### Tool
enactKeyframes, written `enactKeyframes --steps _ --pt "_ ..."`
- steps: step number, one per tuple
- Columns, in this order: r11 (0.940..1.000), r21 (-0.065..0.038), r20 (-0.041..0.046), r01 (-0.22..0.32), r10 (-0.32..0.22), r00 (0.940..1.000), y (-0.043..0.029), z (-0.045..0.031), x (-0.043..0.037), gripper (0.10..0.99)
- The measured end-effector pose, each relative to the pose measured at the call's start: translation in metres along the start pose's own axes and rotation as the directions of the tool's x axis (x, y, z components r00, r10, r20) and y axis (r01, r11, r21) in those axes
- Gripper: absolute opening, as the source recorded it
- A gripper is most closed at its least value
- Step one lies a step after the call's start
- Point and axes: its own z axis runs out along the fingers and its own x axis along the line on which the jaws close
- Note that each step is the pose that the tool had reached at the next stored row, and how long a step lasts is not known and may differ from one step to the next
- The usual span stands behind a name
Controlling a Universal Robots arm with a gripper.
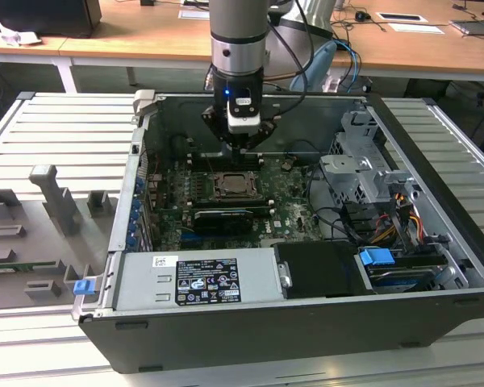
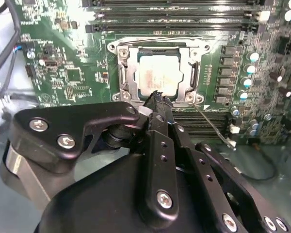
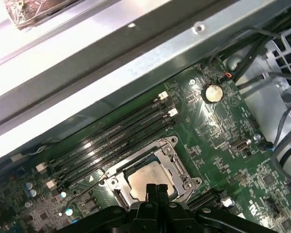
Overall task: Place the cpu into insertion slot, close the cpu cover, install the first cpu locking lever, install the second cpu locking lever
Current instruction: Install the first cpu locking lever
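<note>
The cpu [image 2: 157,75] lies flat in the insertion slot [image 1: 238,186] on the green motherboard, its silvery face [image 3: 141,178] showing. The cpu cover [image 2: 127,73], a silver frame, lies down around the chip in both wrist views. A thin wire lever [image 2: 213,125] runs out from one socket corner, apart from the frame. My gripper [image 2: 155,97] hangs just above the socket's edge, shut with nothing between its black fingers. In the exterior view the gripper [image 1: 240,151] stands directly over the socket inside the open computer case.
Long black memory slots [image 3: 111,141] flank the socket. A metal drive cage [image 1: 363,165] and bundled cables [image 1: 387,214] fill the exterior view's right. A power supply [image 1: 198,278] sits at the front, and the case wall [image 3: 136,63] rises close behind the board.
</note>
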Motion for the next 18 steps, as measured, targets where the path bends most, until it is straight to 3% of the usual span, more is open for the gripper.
enactKeyframes --steps 8,11,12,18 --pt "0.9906 -0.008 -0.0022 0.136 -0.136 0.9907 0.0 0.0002 0.0 0.106" --pt "0.9807 -0.012 -0.0029 0.195 -0.195 0.9807 0.0 0.0002 0.0 0.106" --pt "0.9739 -0.014 -0.0031 0.227 -0.227 0.974 0.0 0.0003 0.0 0.106" --pt "0.9514 -0.019 -0.0035 0.307 -0.308 0.9515 0.0 0.0005 0.0 0.106"
